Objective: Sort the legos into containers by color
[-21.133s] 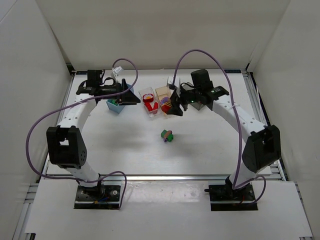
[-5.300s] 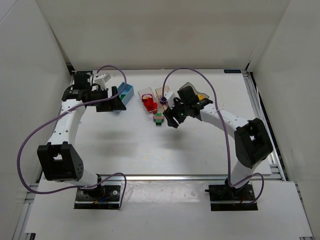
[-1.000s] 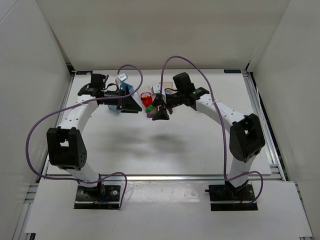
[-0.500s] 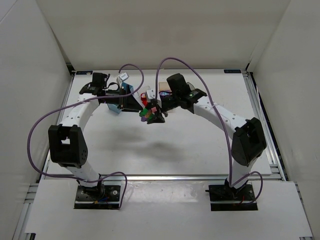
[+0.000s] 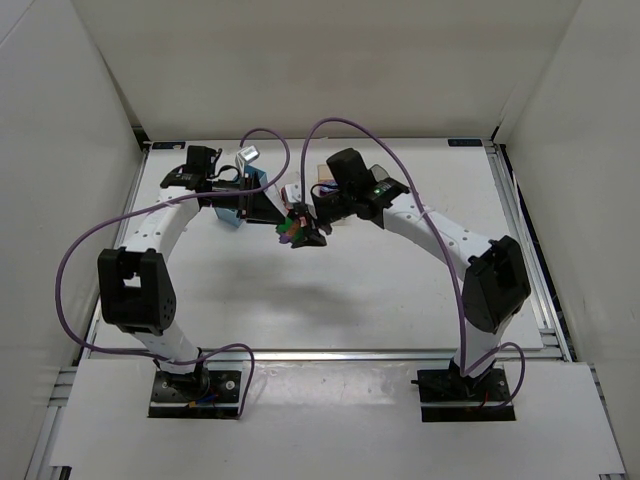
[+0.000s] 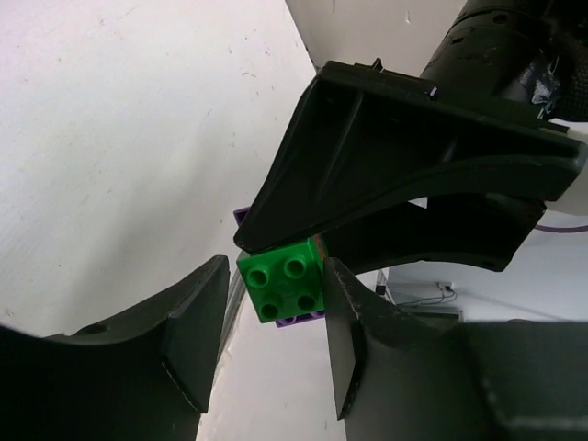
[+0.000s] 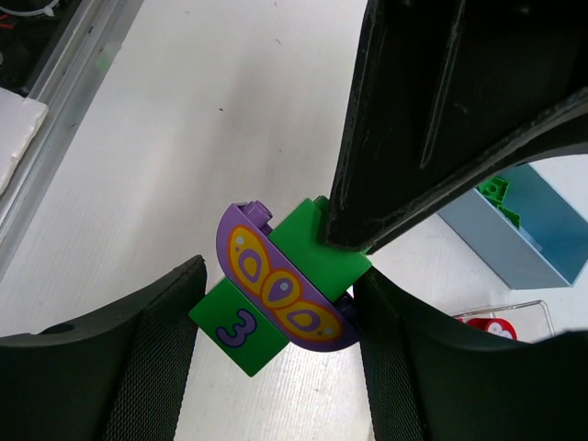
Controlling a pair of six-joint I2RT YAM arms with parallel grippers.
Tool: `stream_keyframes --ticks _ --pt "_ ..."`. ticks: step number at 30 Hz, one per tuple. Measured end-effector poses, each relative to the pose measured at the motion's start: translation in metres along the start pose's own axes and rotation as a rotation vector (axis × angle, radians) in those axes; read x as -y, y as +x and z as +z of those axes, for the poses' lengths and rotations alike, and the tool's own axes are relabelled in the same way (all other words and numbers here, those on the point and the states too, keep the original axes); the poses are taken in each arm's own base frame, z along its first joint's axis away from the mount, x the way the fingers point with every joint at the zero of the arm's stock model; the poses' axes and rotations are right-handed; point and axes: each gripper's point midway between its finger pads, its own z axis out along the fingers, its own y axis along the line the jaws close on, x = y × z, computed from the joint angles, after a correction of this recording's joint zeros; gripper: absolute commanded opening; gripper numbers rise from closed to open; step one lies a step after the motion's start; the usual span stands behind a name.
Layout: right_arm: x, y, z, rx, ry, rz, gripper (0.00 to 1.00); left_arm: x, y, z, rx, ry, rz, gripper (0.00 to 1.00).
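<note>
A cluster of joined legos (image 5: 291,227) hangs in the air above the table, with my right gripper (image 5: 304,229) shut on it. In the right wrist view it is a green brick marked 3 (image 7: 237,329), a purple half-round piece with yellow ovals (image 7: 280,292) and another green brick (image 7: 323,241). My left gripper (image 6: 276,274) has closed around that green brick (image 6: 282,280); one finger (image 6: 354,340) touches it and the other is a sliver off. The light blue container (image 7: 528,241) holds a green lego (image 7: 496,191). The clear container (image 5: 292,190) holds red legos.
A peach container (image 5: 326,176) stands behind the right arm, mostly hidden. Purple cables arc over both arms. White walls enclose the table on three sides, with metal rails along its edges.
My right arm carried the lego cluster left and up to the left gripper. The left jaws, wide half a second ago, have narrowed onto the green brick.
</note>
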Motion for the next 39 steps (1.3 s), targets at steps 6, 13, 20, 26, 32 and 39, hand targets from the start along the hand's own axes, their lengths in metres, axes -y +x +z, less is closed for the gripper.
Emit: stream_keyframes --ticks 6,13,20,26,32,39 --pt "0.007 0.0 0.002 -0.018 0.024 -0.018 0.16 -0.003 0.001 0.002 -0.008 0.017 -0.023 0.65" --pt "0.014 0.002 0.001 -0.034 0.054 -0.032 0.16 0.0 0.003 0.005 -0.019 0.046 -0.037 0.44" --pt "0.017 0.004 0.0 -0.046 0.068 -0.048 0.46 -0.002 0.003 0.004 -0.018 0.041 -0.052 0.11" --pt "0.024 0.007 0.0 -0.07 0.121 -0.001 0.99 -0.004 0.003 0.005 -0.019 0.034 -0.027 0.1" --pt "0.028 0.008 -0.009 -0.057 0.185 0.057 0.99 -0.004 0.004 0.006 -0.022 0.035 -0.005 0.1" --pt "0.039 -0.014 -0.047 0.021 0.257 0.208 0.99 -0.008 0.003 0.005 -0.017 0.019 0.036 0.1"
